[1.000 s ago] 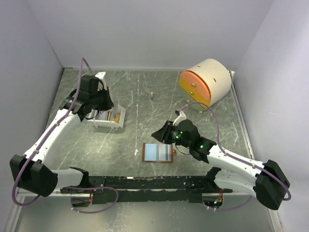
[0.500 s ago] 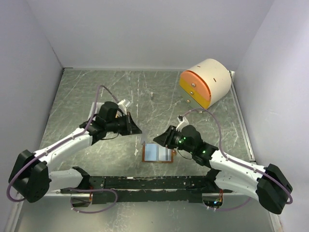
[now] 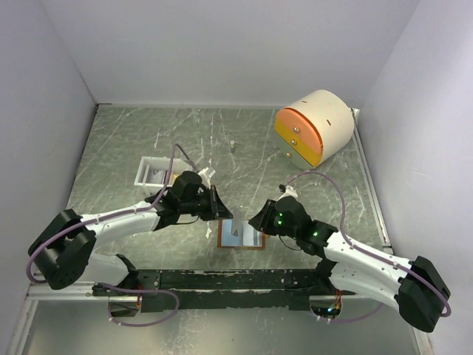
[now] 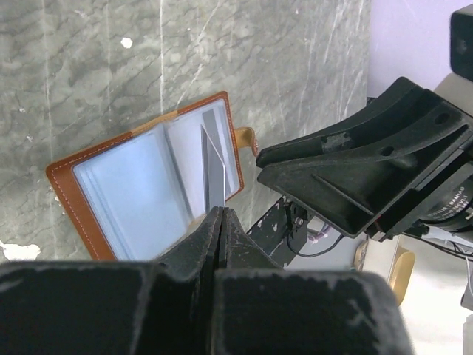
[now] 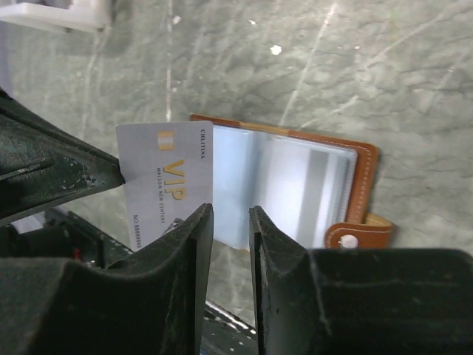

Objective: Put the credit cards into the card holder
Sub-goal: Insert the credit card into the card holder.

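Note:
The card holder (image 3: 242, 234) lies open on the table, rust-brown outside with pale blue pockets (image 4: 140, 188) facing up. My left gripper (image 3: 219, 209) is shut on a silver-grey credit card (image 5: 166, 185) printed "VIP", held on edge just above the holder's left half. In the left wrist view the card (image 4: 214, 166) shows edge-on, sticking out from the closed fingertips (image 4: 219, 213). My right gripper (image 3: 259, 222) hovers over the holder's right side. Its jaws are open with nothing between them, and the holder (image 5: 295, 177) shows through the gap (image 5: 230, 213).
A small white tray (image 3: 157, 171) sits to the back left. The cream-and-orange round drawer unit (image 3: 314, 126) stands at the back right. A tiny upright object (image 3: 232, 145) is mid-table. The holder's snap tab (image 5: 358, 235) sticks out on its right edge.
My left arm has swung from the white tray over to the card holder, carrying the card. The right gripper has shifted slightly right toward the holder's right edge.

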`<state>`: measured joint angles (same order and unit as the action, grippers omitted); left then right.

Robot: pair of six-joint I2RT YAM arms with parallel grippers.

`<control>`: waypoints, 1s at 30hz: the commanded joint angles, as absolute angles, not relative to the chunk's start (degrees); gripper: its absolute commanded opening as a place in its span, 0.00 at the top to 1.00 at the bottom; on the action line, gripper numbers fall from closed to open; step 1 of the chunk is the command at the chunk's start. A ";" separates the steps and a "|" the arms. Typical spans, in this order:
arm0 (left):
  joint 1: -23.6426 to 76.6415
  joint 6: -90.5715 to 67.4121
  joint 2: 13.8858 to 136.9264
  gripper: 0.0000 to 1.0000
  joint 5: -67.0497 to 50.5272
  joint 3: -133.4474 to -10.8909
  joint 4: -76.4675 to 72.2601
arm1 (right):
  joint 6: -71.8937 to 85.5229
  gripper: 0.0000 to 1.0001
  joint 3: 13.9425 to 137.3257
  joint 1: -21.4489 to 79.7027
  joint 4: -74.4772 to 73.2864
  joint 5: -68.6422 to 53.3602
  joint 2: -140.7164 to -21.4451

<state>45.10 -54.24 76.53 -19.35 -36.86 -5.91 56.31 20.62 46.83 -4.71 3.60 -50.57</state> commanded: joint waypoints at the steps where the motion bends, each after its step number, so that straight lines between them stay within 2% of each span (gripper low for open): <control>1: 46.27 -56.33 78.66 0.93 -17.03 -35.38 -12.03 | 53.44 0.74 23.24 46.63 -10.08 7.14 -52.00; 15: 47.46 -58.22 85.30 0.93 -18.10 -33.02 -16.91 | 49.83 0.75 24.39 46.58 -11.52 8.77 -59.70; 30: 47.57 -56.75 90.12 0.93 -17.35 -34.99 -12.22 | 50.08 0.77 21.33 46.64 -8.80 9.50 -64.51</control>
